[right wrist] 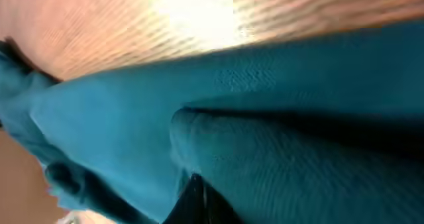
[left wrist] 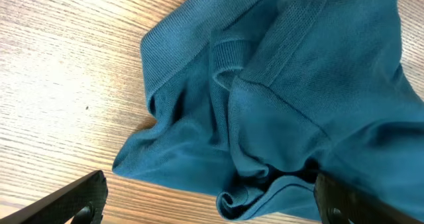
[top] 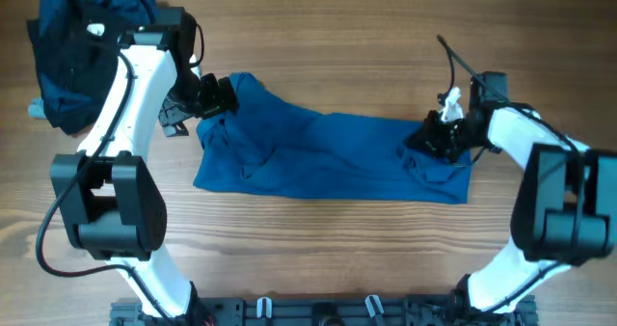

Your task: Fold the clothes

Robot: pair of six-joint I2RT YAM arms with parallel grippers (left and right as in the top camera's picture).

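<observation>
Overhead, I see the blue polo shirt lying across the middle of the wooden table, stretched sideways between the two arms. Its left end is crumpled, and the left wrist view shows a ribbed edge and a rolled hem there. My left gripper sits at that end with its jaws spread wide. Its two dark fingers stand on either side of the bunched cloth, gripping nothing. My right gripper is down on the shirt's right end, jaws closed. The right wrist view is blurred, but a raised fold of blue fabric runs straight into the fingertip, so I read it as pinched. A heap of dark garments lies at the far left corner, apart from the shirt.
</observation>
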